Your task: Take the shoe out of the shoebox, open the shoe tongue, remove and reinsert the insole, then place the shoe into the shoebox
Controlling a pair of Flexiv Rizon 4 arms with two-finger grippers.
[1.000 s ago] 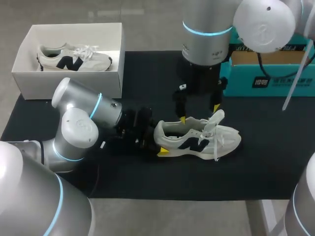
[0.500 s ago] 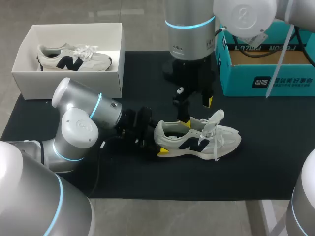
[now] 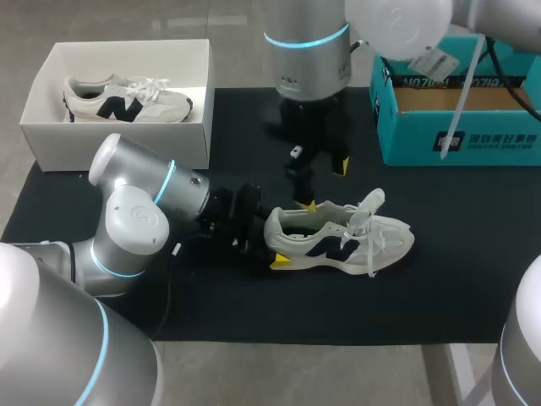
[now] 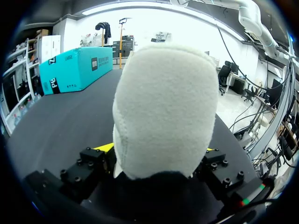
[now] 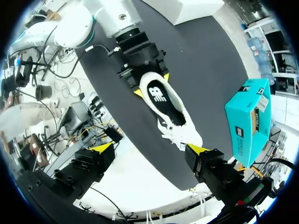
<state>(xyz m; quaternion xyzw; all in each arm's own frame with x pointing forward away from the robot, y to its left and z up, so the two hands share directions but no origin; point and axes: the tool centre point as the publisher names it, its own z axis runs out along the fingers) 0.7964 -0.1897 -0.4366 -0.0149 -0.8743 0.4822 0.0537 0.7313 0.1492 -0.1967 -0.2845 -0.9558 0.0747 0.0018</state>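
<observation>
Heel of shoe (image 3: 338,238) in left hand (image 3: 292,233)

Black mat (image 3: 254,304) spread over tabletop. Lying directly on mat, near middle: white shoe (image 3: 338,241), upright on sole, toe toward robot's right, laces loose. Far left of shoe: white shoebox (image 3: 114,145), lid off, sitting on mat corner and partly past mat edge. Far right of shoe: teal box (image 3: 473,139), top open, at mat's far edge. Both boxes well apart from shoe.
</observation>
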